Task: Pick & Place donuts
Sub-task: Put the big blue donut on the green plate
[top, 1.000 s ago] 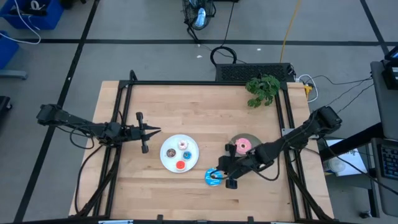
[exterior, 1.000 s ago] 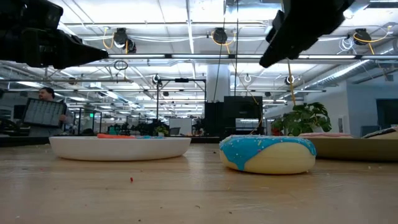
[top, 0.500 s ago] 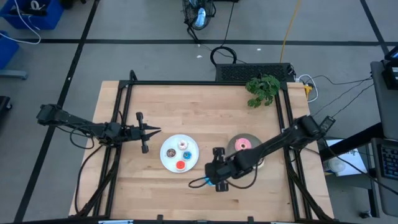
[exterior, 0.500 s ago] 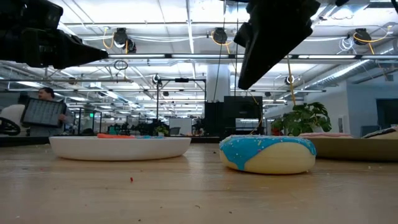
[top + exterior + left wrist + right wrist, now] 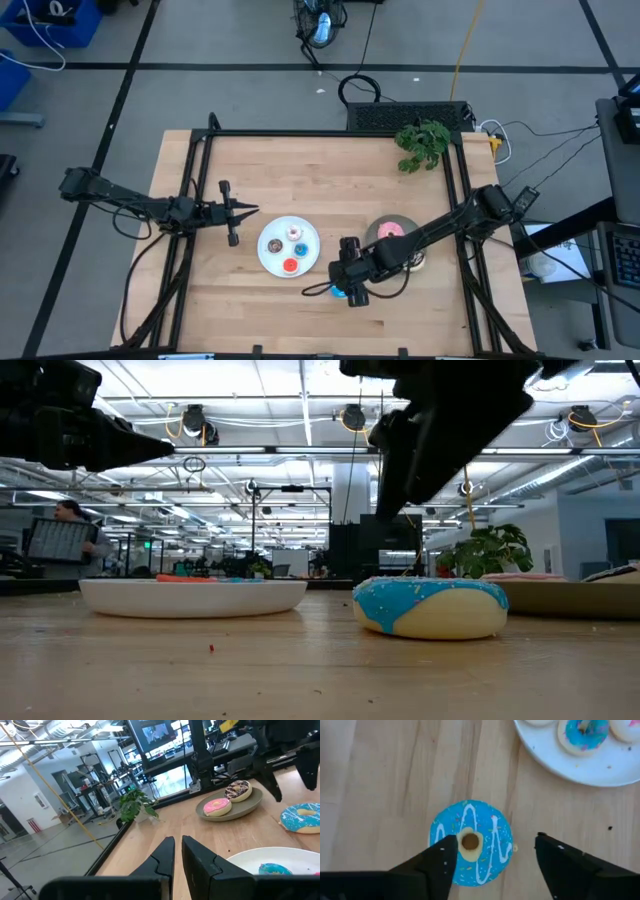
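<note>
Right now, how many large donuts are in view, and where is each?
3. The blue donut lies on the bare table beneath the open right pincer. The pink donut and the chocolate sprinkled donut share the grey plate.

My right gripper point(image 5: 492, 857) has matt black fingers, plastic by the look, above a blue donut point(image 5: 470, 842) with smooth, glossy icing. The table point(image 5: 380, 785) is pale wood with visible grain, and the white plate point(image 5: 580, 767) looks smooth.
</note>
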Controlling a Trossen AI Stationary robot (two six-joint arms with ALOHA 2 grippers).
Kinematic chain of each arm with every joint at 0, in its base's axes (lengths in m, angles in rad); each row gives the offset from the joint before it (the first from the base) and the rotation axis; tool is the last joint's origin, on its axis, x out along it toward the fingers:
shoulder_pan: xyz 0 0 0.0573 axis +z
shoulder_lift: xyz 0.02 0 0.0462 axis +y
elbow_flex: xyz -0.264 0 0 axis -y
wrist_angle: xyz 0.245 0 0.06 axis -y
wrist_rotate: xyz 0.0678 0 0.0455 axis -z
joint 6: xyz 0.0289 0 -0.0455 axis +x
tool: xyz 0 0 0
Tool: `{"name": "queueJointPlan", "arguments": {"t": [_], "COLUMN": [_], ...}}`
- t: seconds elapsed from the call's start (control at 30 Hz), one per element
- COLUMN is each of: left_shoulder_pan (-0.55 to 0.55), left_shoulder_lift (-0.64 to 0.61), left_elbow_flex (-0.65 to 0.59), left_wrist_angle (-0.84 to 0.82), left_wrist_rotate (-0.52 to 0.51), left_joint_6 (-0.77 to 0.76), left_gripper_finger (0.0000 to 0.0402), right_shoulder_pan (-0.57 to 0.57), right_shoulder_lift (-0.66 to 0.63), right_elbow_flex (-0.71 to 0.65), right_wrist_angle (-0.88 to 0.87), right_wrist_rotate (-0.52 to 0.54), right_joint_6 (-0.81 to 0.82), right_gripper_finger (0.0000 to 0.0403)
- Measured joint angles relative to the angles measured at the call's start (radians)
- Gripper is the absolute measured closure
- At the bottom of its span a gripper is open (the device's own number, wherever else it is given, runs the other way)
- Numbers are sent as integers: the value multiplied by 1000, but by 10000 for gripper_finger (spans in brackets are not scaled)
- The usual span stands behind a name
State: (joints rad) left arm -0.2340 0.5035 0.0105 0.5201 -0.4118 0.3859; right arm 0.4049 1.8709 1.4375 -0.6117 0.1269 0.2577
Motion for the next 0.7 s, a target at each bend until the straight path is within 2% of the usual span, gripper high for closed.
{"name": "queueJointPlan", "arguments": {"t": [0.23,0.33,0.57,0.7], "left_shoulder_pan": [0,0,0,0], "left_shoulder_lift": [0,0,0,0], "left_elbow_flex": [0,0,0,0], "left_wrist_angle": [0,0,0,-1], "left_wrist_rotate": [0,0,0,0], "left_joint_6": [0,0,0,0], "left_gripper_finger": [360,360,360,360], "right_shoulder_pan": [-9,-17,-34,-33], "right_shoulder_lift": [42,70,108,108], "right_elbow_flex": [-22,-22,-22,-22], "right_wrist_angle": [44,74,-8,3], "right_wrist_rotate": [1,1,-7,-9], "right_joint_6": [-8,-8,3,-2], "right_gripper_finger": [122,120,128,128]}}
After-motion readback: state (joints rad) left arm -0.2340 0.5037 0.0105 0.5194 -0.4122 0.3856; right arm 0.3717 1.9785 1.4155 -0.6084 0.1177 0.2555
